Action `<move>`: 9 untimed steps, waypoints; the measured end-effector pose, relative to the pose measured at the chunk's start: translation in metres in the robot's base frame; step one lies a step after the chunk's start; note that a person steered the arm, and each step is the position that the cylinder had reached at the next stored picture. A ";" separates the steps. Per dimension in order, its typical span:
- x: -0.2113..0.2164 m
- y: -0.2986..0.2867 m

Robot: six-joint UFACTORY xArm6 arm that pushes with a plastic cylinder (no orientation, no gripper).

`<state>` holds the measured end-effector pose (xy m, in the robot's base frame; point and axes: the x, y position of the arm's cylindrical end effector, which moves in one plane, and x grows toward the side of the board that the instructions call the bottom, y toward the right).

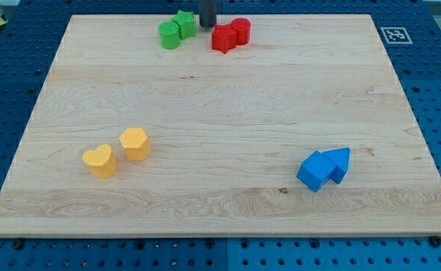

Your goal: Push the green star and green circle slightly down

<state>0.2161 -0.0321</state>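
A green circle (169, 35) and a green star (184, 23) sit touching at the view's top, near the board's top edge. My tip (206, 25) stands just to the right of the green star, between it and a red star (223, 38). A red cylinder (241, 31) touches the red star on its right. The rod comes down from the view's top edge.
A yellow heart (99, 160) and a yellow hexagon (135, 143) lie at the lower left. A blue cube (315, 172) and a blue triangle (339, 162) lie touching at the lower right. The wooden board (220, 113) lies on a blue pegboard, with a marker tag (395, 35) at the top right.
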 end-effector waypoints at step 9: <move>0.050 -0.050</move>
